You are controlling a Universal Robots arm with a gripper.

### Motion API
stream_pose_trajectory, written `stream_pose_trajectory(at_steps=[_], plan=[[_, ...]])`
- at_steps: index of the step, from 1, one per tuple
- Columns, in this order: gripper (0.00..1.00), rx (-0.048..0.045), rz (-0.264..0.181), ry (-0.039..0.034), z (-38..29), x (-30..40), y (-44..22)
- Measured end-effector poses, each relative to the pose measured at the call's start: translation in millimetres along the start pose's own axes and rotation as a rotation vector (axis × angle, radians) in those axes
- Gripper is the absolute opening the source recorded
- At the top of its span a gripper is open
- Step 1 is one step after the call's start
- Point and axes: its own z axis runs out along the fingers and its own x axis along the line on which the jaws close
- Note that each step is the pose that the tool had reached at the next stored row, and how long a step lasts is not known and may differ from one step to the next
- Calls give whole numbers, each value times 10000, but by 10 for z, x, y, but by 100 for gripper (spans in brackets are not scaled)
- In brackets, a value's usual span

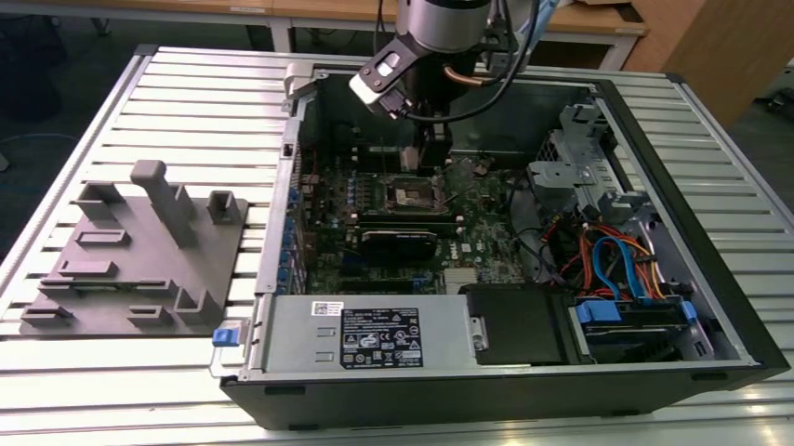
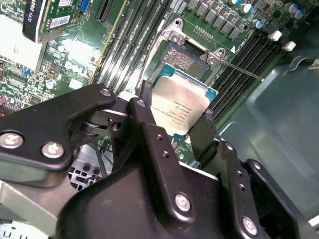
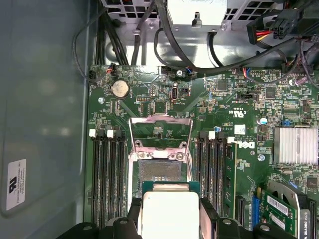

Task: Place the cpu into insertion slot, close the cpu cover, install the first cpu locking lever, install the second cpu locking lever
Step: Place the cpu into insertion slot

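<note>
Right now my claw (image 2: 175,115) pinches the chip (image 2: 183,104) by two opposite edges, hovering over the open socket (image 2: 185,56), whose cover (image 3: 160,119) lies flipped back so the chip can drop in.

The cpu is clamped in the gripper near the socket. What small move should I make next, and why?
Probably a short shift carrying the cpu squarely over the insertion slot before lowering. In both wrist views the gripper holds it offset, overlapping just one edge of the slot, and the cpu cover stands open, out of the way.
</note>
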Motion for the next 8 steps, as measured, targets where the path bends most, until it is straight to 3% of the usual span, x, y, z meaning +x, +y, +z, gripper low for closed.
stream_pose_trajectory(at_steps=[6,8], plan=[[54,-12,-1,-68,89,24,-1],[54,-94,-3,-69,105,25,-1]])
